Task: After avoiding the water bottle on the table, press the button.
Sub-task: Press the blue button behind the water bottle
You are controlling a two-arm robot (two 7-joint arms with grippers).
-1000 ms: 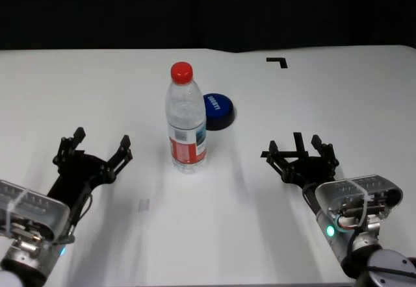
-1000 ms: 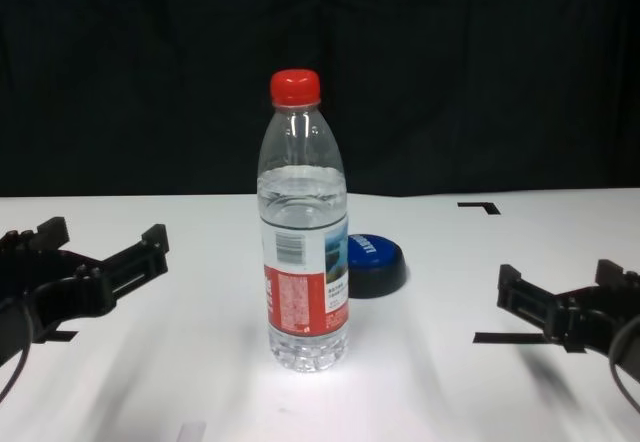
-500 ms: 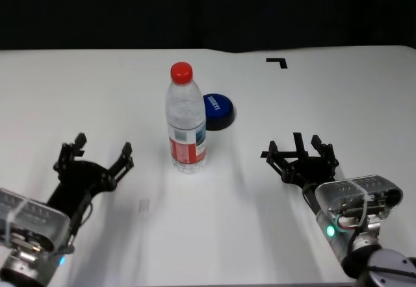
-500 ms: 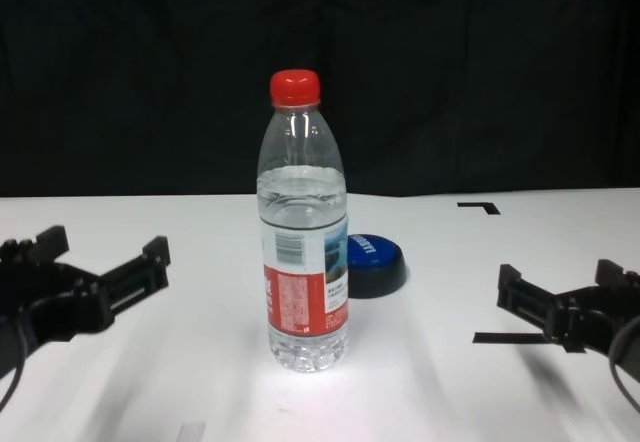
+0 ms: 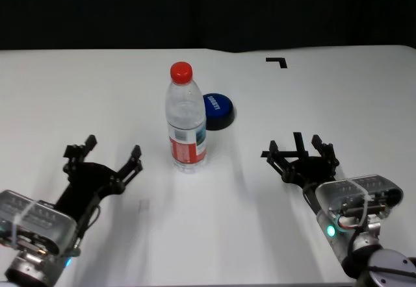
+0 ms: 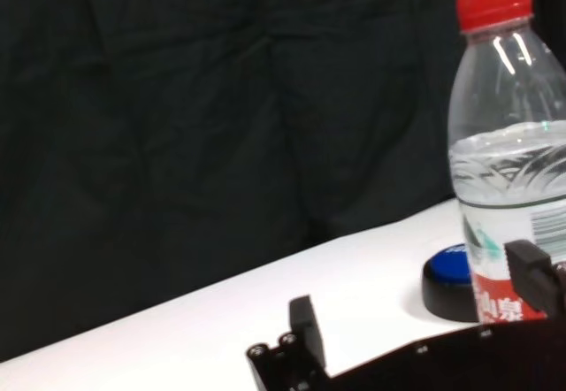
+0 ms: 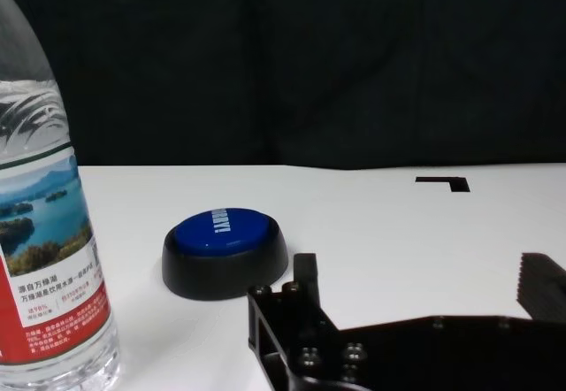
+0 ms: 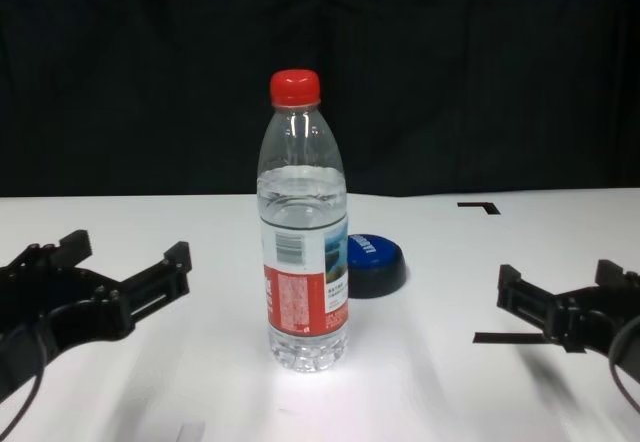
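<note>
Currently the left gripper [image 5: 104, 159] hangs over the table [image 5: 78, 86] with its fingers spread wide; nothing lies between them and they touch nothing. The right gripper [image 5: 300, 152] sits above the right side of the table, likewise spread wide and holding nothing, with a black tape line [image 8: 498, 338] on the surface beneath it.

The bottle [image 5: 186, 119] stands near the table centre, ahead and to the right of the left gripper and well apart from it. Relative to the right gripper it lies ahead and to the left, also well apart. The button [image 5: 218, 110] rests on the table just behind and to the right of the bottle; in the chest view the bottle covers its left edge. Whether the two touch cannot be told. From the left wrist view, the button [image 6: 451, 280] shows partly behind the bottle [image 6: 508, 143]. From the right wrist view, the button [image 7: 225, 255] is in full sight beside the bottle [image 7: 44, 258].

The bottle is upright, long axis vertical, red cap [image 8: 295, 86] at the top, label barcode facing the robot. The button lies flat, blue dome facing up. A black corner mark [image 5: 277, 61] sits at the far right of the table.
</note>
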